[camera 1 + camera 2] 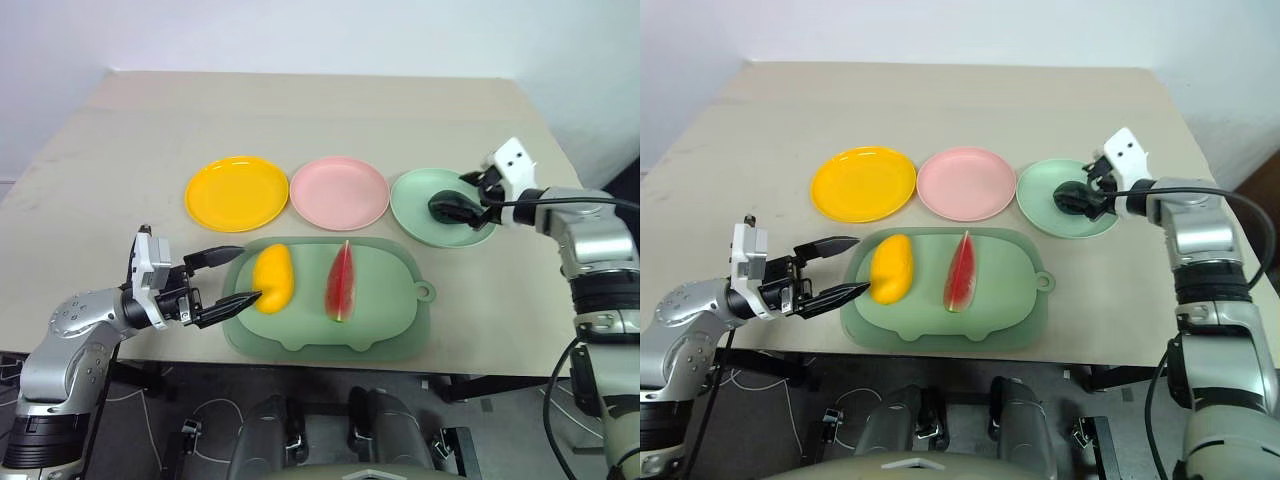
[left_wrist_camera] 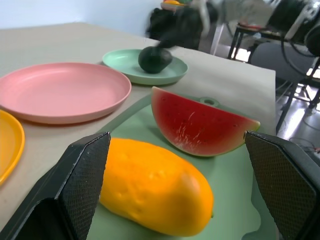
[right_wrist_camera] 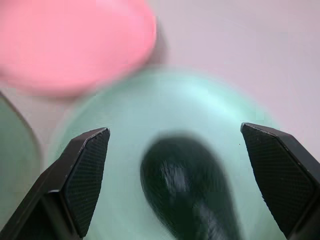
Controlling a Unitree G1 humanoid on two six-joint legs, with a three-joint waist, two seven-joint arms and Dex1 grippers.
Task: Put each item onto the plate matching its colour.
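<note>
Beige and matte, the tabletop (image 1: pixel 300 120) is carrying everything, its far edge meeting a pale wall. Largest on it, a rounded pale green tray (image 1: pixel 385 320) with a small tab is lying at the near edge, just in front of the left tool (image 1: pixel 228 276), whose two black fingers are standing wide apart with nothing between them. Three equal round shallow plates are sitting in a row beyond the tray: the yellow-orange plate (image 1: pixel 236 192) farther out from the left tool, the pink plate (image 1: pixel 339 191) in the middle, and the mint green plate (image 1: pixel 412 205) directly under the right tool (image 3: pixel 180 150).

On the tray, the red watermelon wedge (image 1: pixel 340 282) with its green rind is standing on edge, well past the left tool's reach and beside the mango. The yellow oblong mango (image 1: pixel 272 277), smooth and glossy, is lying just ahead of the left tool's fingertips; whether the nearer fingertip is touching it is unclear. The dark green avocado (image 3: pixel 187 187), a small rounded lump, is resting on the mint green plate, below and between the right tool's fingers (image 3: pixel 82 175), which are spread wide and are not touching it.
</note>
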